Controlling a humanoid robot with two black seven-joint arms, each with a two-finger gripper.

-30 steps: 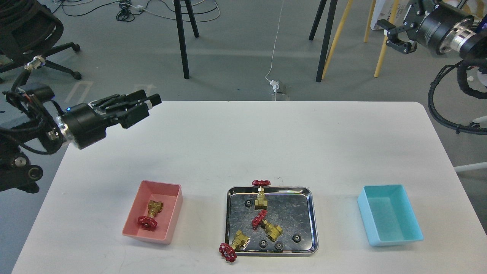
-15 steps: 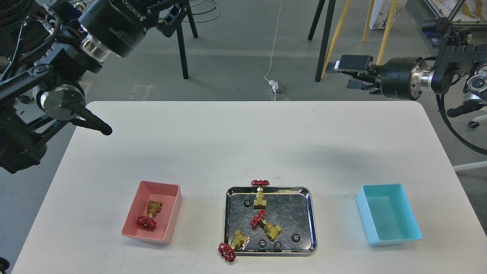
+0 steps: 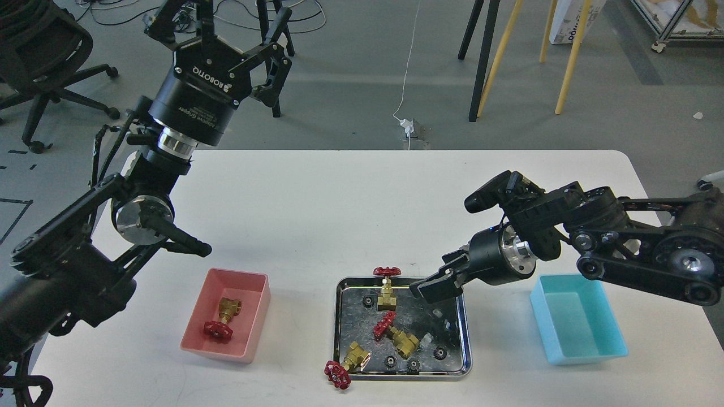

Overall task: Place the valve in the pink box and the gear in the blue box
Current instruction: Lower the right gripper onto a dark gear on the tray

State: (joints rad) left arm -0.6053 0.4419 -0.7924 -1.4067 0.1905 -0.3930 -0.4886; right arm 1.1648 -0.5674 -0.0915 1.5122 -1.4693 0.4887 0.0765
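The pink box [image 3: 217,349] stands front left with one brass valve [image 3: 225,315] with a red handwheel in it. The steel tray [image 3: 467,339] in the front middle holds three more valves [image 3: 398,337], two with handwheels over the rim, and several black gears [image 3: 439,354]. The blue box [image 3: 578,319] at front right is empty. My right gripper [image 3: 435,277] hovers over the tray's far right corner, fingers slightly apart and empty. My left gripper [image 3: 223,28] is raised past the table's far left edge, open and empty.
The right arm's black links [image 3: 622,237] stretch over the table above the blue box. The left arm's elbow [image 3: 141,217] hangs over the table's left side, behind the pink box. Chair and stand legs [image 3: 481,62] are on the floor beyond the table.
My right arm swung down from the upper right to just above the tray's far right corner. My left arm shifted right, its gripper still raised. The valves, gears and boxes have not moved.
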